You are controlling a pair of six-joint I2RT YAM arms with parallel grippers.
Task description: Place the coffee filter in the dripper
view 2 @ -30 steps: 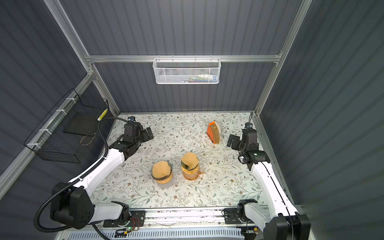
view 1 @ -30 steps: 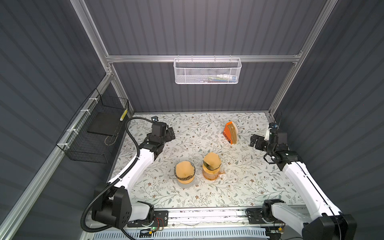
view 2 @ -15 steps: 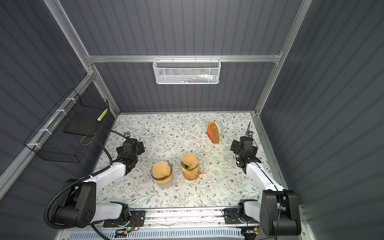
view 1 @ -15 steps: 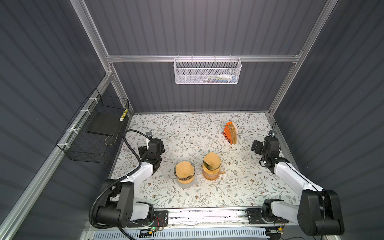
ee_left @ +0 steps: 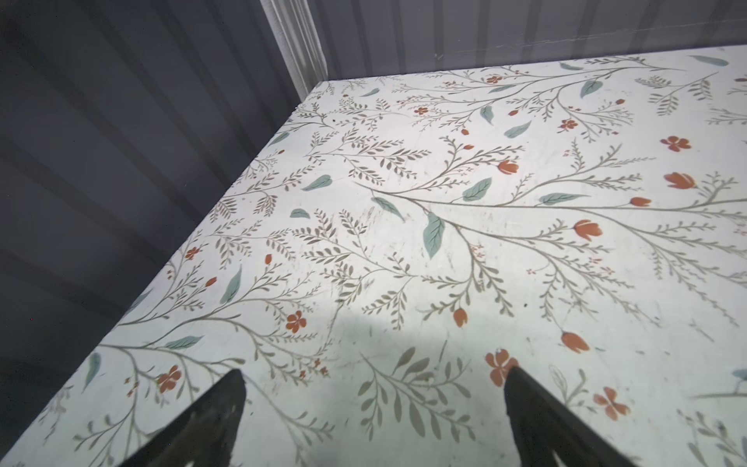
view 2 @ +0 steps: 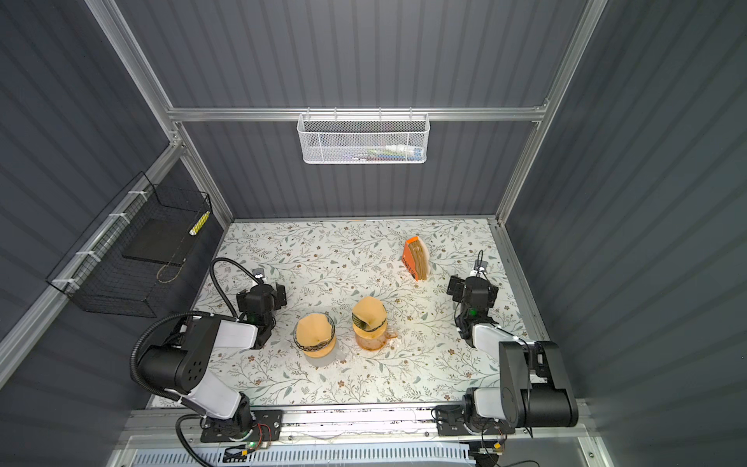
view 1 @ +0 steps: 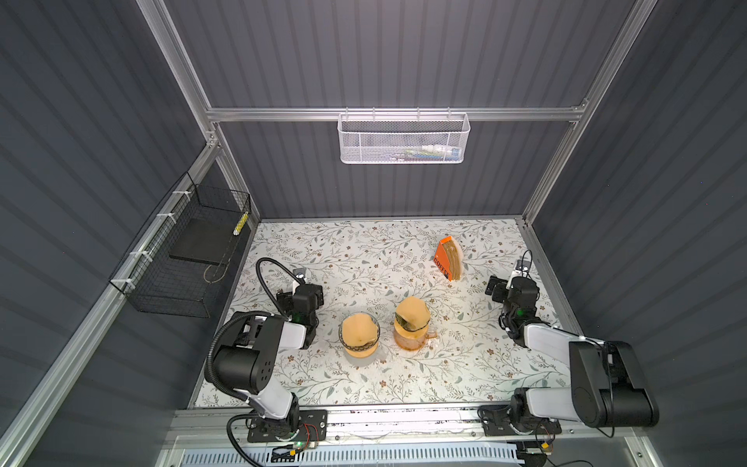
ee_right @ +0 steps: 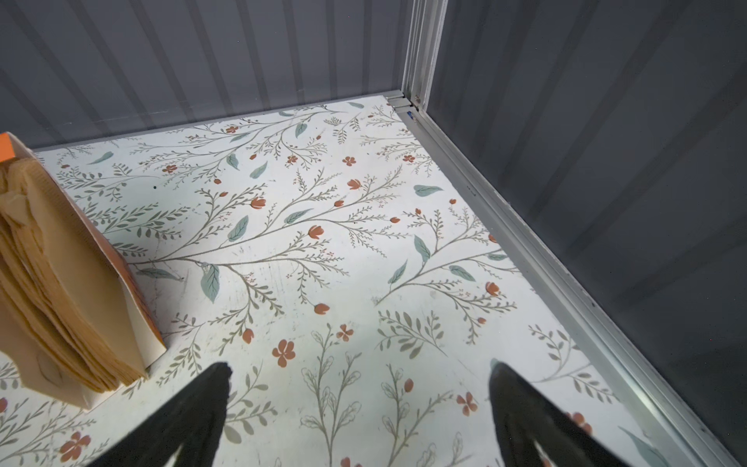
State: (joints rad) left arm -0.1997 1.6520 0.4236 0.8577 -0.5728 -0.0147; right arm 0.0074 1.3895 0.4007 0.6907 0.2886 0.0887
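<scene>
We see the left gripper (ee_left: 374, 374) spread, empty, above the table (ee_left: 444, 202); right gripper (ee_right: 359, 366) spread beside the filter box (ee_right: 60, 283); a filter (view 1: 357, 329) sits in each dripper (view 1: 359, 347).

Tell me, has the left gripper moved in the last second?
Yes: the left gripper pulled back from the back wall toward the front, nearer the clear dripper.

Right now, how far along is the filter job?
Done, it seems: a filter sits in the left dripper, a second filter in the right dripper. In hand: nothing; left gripper and right gripper are open, empty, away from both. Left: nothing that I can see; the filter box stands at the back.
</scene>
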